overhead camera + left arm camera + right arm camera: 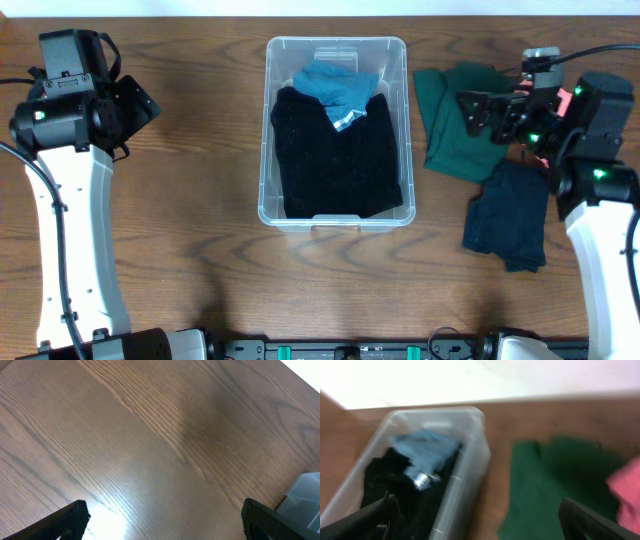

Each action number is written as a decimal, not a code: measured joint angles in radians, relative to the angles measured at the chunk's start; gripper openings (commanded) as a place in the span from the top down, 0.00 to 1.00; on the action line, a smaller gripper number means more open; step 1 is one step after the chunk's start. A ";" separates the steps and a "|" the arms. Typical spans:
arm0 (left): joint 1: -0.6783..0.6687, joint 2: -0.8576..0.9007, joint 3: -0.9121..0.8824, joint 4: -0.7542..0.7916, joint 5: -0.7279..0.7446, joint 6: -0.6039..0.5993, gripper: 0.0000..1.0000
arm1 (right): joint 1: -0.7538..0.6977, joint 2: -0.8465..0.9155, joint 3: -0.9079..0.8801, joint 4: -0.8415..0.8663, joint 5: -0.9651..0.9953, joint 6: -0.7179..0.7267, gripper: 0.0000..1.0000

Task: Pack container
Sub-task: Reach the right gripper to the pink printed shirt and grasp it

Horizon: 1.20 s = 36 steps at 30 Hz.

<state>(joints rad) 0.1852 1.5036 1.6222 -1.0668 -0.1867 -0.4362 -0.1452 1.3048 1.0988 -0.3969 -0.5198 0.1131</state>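
The container point(337, 47), a clear plastic bin, stands at the table's middle. It holds a black garment point(335, 155) and a blue garment point(335, 88). It also shows in the right wrist view point(465, 475) and, as a corner, in the left wrist view point(305, 497). A dark green garment point(460, 120) lies right of the bin, also in the right wrist view point(555, 485). A navy garment point(510, 215) lies in front of it. My right gripper point(470, 108) is open and empty above the green garment. My left gripper point(140, 105) is open and empty over bare table far left.
A pink garment point(626, 492) shows at the right edge of the right wrist view. The wooden table point(200, 250) runs to a pale far edge behind the bin.
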 measured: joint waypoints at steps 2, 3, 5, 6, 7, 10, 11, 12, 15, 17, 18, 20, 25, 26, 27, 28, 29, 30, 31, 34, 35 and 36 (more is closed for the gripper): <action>0.000 0.000 0.000 0.000 0.000 0.000 0.02 | -0.072 0.035 0.000 -0.065 -0.005 0.037 0.01; 0.000 0.000 0.000 0.000 0.000 0.000 0.02 | -0.115 0.053 0.000 -0.103 -0.007 0.047 0.01; 0.000 0.000 0.000 0.000 0.000 0.000 0.02 | -0.211 0.092 0.000 -0.167 -0.009 0.063 0.01; 0.000 0.000 0.000 0.000 0.000 0.000 0.02 | -0.262 0.113 0.000 -0.188 -0.007 0.063 0.01; 0.000 0.000 0.000 0.000 0.000 0.000 0.02 | -0.310 0.133 0.000 -0.201 -0.006 0.064 0.01; 0.000 0.000 0.000 0.000 0.000 0.000 0.02 | -0.438 0.198 0.000 -0.193 -0.007 0.062 0.01; 0.000 0.000 0.000 0.000 0.000 0.000 0.02 | -0.475 0.225 0.000 -0.166 -0.007 0.061 0.01; 0.000 0.000 0.000 0.000 0.000 0.000 0.02 | -0.500 0.248 0.000 -0.135 -0.010 0.064 0.01; 0.000 0.000 0.000 0.000 0.000 0.000 0.02 | -0.548 0.332 0.000 -0.034 -0.012 0.074 0.01; 0.000 0.000 0.000 0.000 0.000 0.000 0.02 | -0.557 0.394 0.000 0.023 -0.016 0.083 0.01; 0.000 0.000 0.000 0.000 0.000 0.000 0.02 | -0.558 0.416 0.000 0.038 -0.018 0.089 0.01; 0.000 0.000 0.000 0.000 0.000 0.000 0.02 | -0.559 0.471 0.000 0.075 -0.023 0.112 0.01; 0.000 0.000 0.000 0.000 0.000 0.000 0.02 | -0.573 0.575 0.000 0.159 -0.027 0.166 0.01; 0.000 0.000 0.000 0.000 0.000 0.000 0.02 | -0.580 0.605 0.004 0.174 -0.032 0.178 0.01; 0.000 0.000 0.000 0.000 0.000 0.000 0.02 | -0.585 0.621 0.010 0.178 -0.034 0.184 0.01; 0.000 0.000 0.000 0.000 0.000 0.000 0.02 | -0.588 0.637 0.016 0.179 -0.035 0.191 0.01; 0.000 0.000 0.000 0.000 0.000 0.000 0.02 | -0.591 0.656 0.025 0.183 -0.037 0.194 0.01; 0.000 0.000 0.000 0.000 0.000 0.000 0.02 | -0.594 0.670 0.037 0.194 -0.052 0.195 0.01; 0.000 0.000 0.000 0.000 0.000 0.000 0.02 | -0.594 0.681 0.048 0.208 -0.055 0.199 0.01; 0.000 0.000 0.000 0.000 0.000 0.000 0.02 | -0.594 0.724 0.068 0.273 -0.118 0.217 0.01; 0.000 0.000 0.000 0.000 0.000 0.000 0.02 | -0.594 0.734 0.072 0.289 -0.140 0.223 0.02; 0.000 0.000 0.000 0.000 0.000 0.000 0.02 | -0.594 0.746 0.076 0.304 -0.166 0.236 0.01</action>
<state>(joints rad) 0.1852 1.5036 1.6222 -1.0668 -0.1871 -0.4362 -0.7395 2.0510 1.1751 -0.0933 -0.6857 0.3489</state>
